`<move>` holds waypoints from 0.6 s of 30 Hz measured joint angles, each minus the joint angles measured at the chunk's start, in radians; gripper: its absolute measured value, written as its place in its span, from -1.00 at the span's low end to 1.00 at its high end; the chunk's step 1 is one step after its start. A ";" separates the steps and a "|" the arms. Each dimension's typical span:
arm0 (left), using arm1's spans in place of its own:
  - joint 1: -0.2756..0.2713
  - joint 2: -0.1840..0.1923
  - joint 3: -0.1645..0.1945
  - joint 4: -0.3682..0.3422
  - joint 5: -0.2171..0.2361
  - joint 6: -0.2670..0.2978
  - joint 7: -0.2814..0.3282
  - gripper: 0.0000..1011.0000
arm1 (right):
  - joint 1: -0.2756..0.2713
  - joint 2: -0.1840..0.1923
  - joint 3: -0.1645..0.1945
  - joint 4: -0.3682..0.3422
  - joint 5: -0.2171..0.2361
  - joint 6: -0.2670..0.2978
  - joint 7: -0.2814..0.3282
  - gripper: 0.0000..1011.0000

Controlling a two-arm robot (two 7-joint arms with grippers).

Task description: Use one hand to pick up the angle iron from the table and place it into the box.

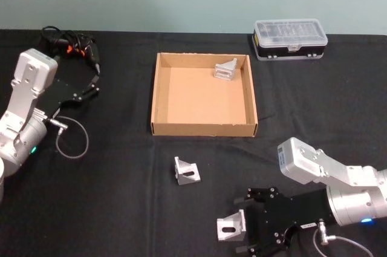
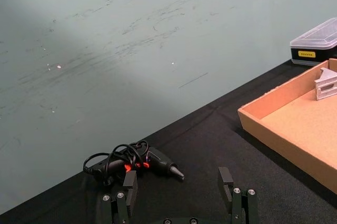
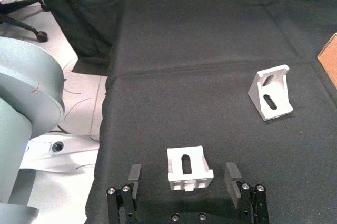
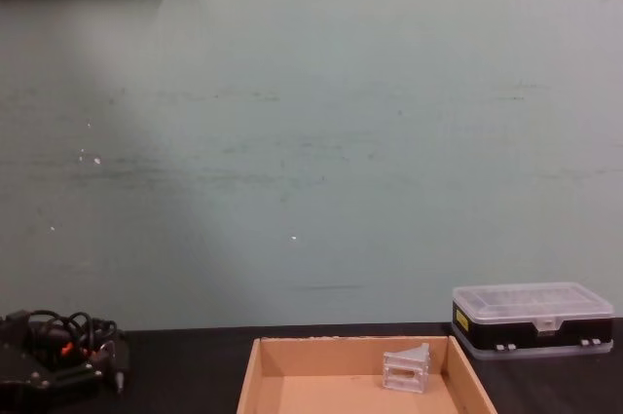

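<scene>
You have one angle iron in the box, at its far right corner. The right gripper is spread around a second angle iron on the table, not yet pinching it. A third angle iron lies just before the box. The left gripper is parked at the left, fingers spread.

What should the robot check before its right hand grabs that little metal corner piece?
1. Right gripper fingers open: ok.
2. Nearest angle iron between the fingers: ok.
3. Fingers low enough to grip it: cannot tell.
4. Angle iron gripped: not ok, gaps on both sides.
5. Box has free floor: ok, one boxed angle iron in its far right corner.
6. Left gripper out of the way: ok.
</scene>
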State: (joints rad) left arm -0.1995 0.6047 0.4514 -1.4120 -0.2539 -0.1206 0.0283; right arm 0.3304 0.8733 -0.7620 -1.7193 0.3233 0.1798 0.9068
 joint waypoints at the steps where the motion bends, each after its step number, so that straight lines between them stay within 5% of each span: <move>1: 0.000 0.000 0.000 0.000 0.000 0.000 0.000 0.98 | 0.001 -0.003 0.000 0.003 0.000 0.000 -0.001 0.98; 7: 0.000 0.000 0.000 0.000 0.000 0.000 0.000 0.98 | 0.004 -0.011 -0.003 0.010 -0.001 -0.004 -0.004 0.86; 18: 0.000 0.000 0.000 0.000 0.000 0.000 0.000 0.98 | 0.006 -0.020 -0.005 0.014 0.002 -0.011 -0.007 0.28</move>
State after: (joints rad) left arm -0.1995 0.6047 0.4514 -1.4120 -0.2539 -0.1206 0.0283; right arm 0.3366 0.8534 -0.7673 -1.7049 0.3252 0.1689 0.8994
